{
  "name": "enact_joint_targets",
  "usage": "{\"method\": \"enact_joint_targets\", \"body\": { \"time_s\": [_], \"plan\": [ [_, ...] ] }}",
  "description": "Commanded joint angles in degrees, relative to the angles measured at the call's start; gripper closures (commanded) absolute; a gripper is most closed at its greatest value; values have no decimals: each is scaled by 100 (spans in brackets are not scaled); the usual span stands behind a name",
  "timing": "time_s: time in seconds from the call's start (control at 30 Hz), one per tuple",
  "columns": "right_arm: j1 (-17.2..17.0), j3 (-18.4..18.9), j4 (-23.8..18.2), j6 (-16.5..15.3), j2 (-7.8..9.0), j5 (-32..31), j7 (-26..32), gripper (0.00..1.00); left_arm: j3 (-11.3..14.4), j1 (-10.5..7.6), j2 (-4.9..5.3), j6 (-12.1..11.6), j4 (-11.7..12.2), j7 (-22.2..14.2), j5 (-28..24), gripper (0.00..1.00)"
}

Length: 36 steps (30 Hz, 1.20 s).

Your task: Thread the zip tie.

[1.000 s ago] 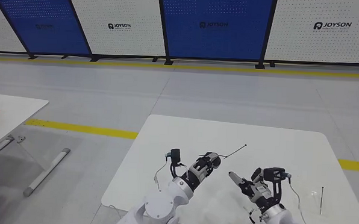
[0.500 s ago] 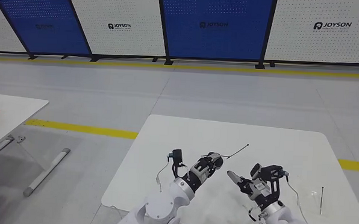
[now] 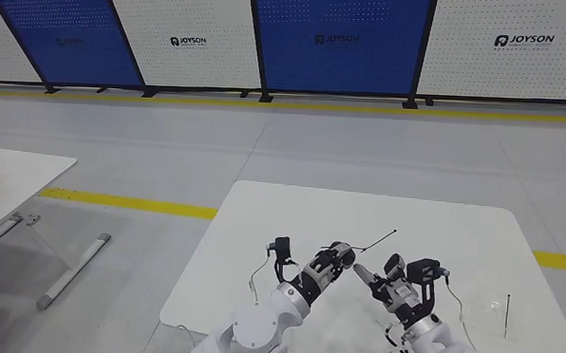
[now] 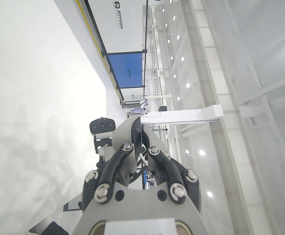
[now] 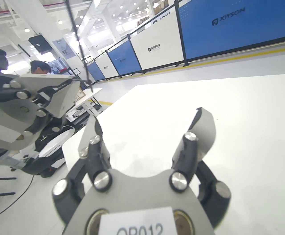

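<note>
The zip tie (image 3: 370,241) is a thin black strip held in the air over the near middle of the white table (image 3: 434,207). From the grip its free end points to the far right. The left gripper (image 3: 340,255) has its jaws closed tight on the near end of it. In the left wrist view the zip tie (image 4: 141,139) runs as a dark line between the two pads (image 4: 136,133) of the left gripper (image 4: 140,126), and the pads press on it from both sides. It is hard to say which end of the tie is pinched there.

The right gripper (image 3: 375,270) is just beside the left one, on its right. Its jaws stand wide open and hold nothing. In its own wrist view the right gripper (image 5: 148,118) is above the bare table top (image 5: 222,100), and the zip tie (image 5: 78,40) rises from the left gripper (image 5: 74,84) on the left.

A second black strip (image 3: 507,314) lies flat near the right edge of the table, well apart from both grippers.

The floor (image 3: 265,147) is grey with a yellow line (image 3: 130,204) across it. Another white table (image 3: 17,165) stands on the left. Along the far side stand blue and white perforated panels (image 3: 341,37), each with a logo and short lettering. A white label (image 5: 135,220) with dark characters, cut off by the picture's edge, is on the right wrist.
</note>
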Motion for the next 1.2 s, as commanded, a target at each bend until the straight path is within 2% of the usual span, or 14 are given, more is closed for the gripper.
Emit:
{"method": "enact_joint_targets", "body": {
  "time_s": [0.0,0.1,0.23,0.4,0.67,0.83,1.17],
  "plan": [
    [-5,34,-1,-122,0,68,-41,57,33,-9,-3,1,22,-21,31,100],
    [-41,92,-40,-215,1,118,-135,56,70,-14,-6,6,48,-44,89,100],
    [-104,148,-66,-281,7,79,-183,60,88,-7,-8,5,50,-47,120,100],
    [-65,93,-66,-273,-7,11,-65,62,122,-3,-12,7,54,-63,157,100],
    [-48,59,-147,-316,-22,-70,-47,71,147,7,-16,0,80,-66,202,100],
    [-60,63,-157,-358,-29,-92,-61,71,189,-26,-27,11,139,-66,216,100],
    [-51,74,-167,-389,-43,-108,-52,78,220,-39,-36,37,145,-32,283,100]
  ]
}}
